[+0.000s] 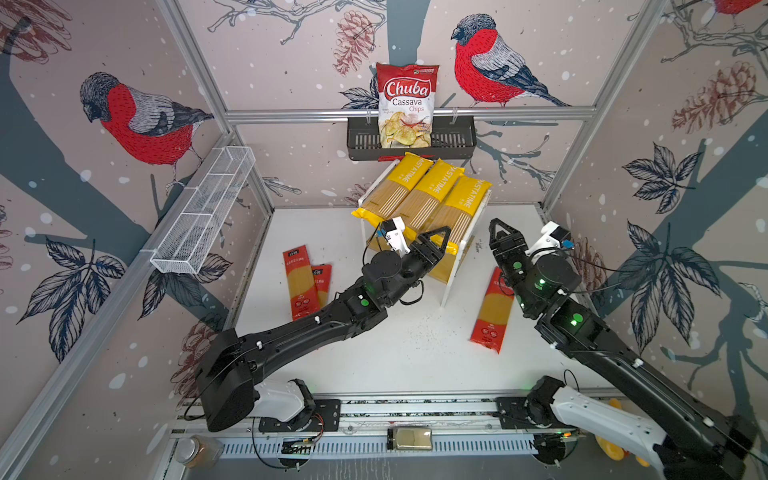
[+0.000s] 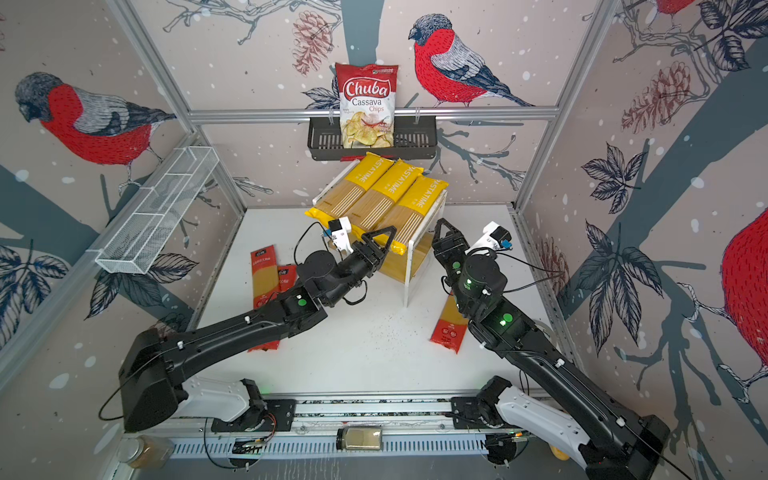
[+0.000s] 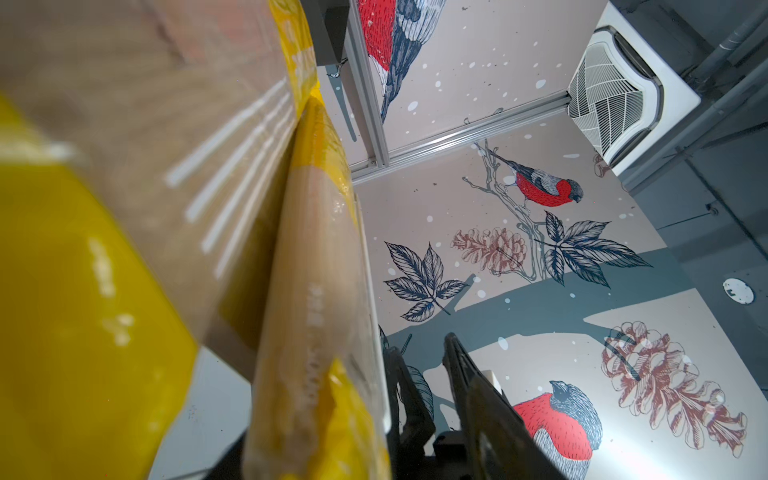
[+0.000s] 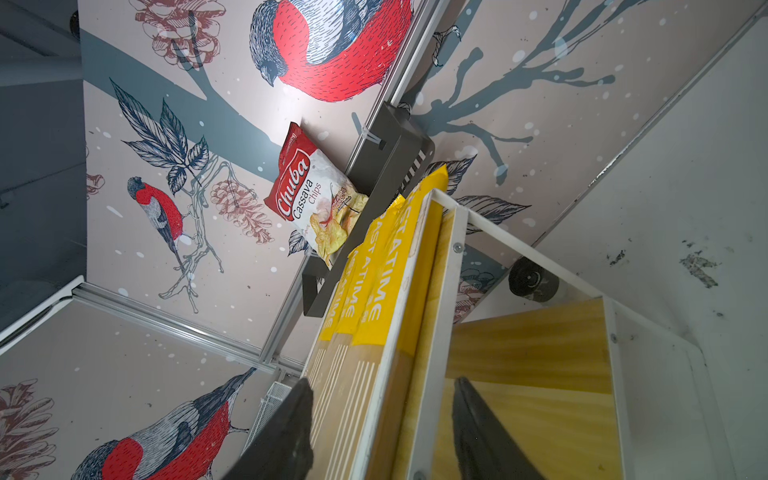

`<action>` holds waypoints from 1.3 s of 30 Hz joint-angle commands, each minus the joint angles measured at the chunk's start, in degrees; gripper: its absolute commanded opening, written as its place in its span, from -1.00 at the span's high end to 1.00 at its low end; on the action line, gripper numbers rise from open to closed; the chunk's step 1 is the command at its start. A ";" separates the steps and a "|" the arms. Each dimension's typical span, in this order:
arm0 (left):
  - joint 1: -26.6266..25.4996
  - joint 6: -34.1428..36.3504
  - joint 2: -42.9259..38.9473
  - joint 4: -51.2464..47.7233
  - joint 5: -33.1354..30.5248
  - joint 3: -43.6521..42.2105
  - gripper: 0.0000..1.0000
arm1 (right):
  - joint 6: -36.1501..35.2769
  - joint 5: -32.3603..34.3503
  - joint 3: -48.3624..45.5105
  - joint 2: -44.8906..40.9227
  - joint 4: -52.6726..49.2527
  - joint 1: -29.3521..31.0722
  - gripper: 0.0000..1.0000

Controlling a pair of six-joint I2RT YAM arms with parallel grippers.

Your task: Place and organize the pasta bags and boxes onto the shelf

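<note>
Counting three yellow PASTATIME bags (image 1: 432, 191) atop the shelf (image 1: 457, 266), their far ends under the black basket (image 1: 453, 141), and three red packs (image 1: 300, 282) on the desk (image 1: 395, 353), two overlapping, one under my right arm, I see the left tool (image 1: 436, 240) at the bags' near ends and the right tool (image 1: 500, 228) beside the shelf, both spread, empty.

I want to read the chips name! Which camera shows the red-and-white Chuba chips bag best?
Both top views: the red-and-white Chuba chips bag faces them, label readable, standing in the black slotted wall basket. The right wrist view shows the bag slanted but readable. In the left wrist view I can't make it out.
</note>
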 commanded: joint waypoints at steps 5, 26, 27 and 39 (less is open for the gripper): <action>4.61 5.57 -10.08 -8.78 -0.91 -7.81 -0.55 | 0.06 -1.02 -1.89 -0.82 0.08 0.03 -0.08; 19.51 8.32 -8.17 -2.05 18.50 -6.56 -0.24 | 2.18 -9.90 -2.87 7.19 7.08 14.22 -0.28; 19.51 8.17 -7.79 -1.54 18.50 -6.37 -0.19 | 2.19 -10.60 -2.69 7.61 8.08 14.15 -0.27; 19.34 6.37 -6.06 1.66 18.71 -6.50 0.08 | 2.83 -12.08 0.79 11.66 8.49 14.03 -0.19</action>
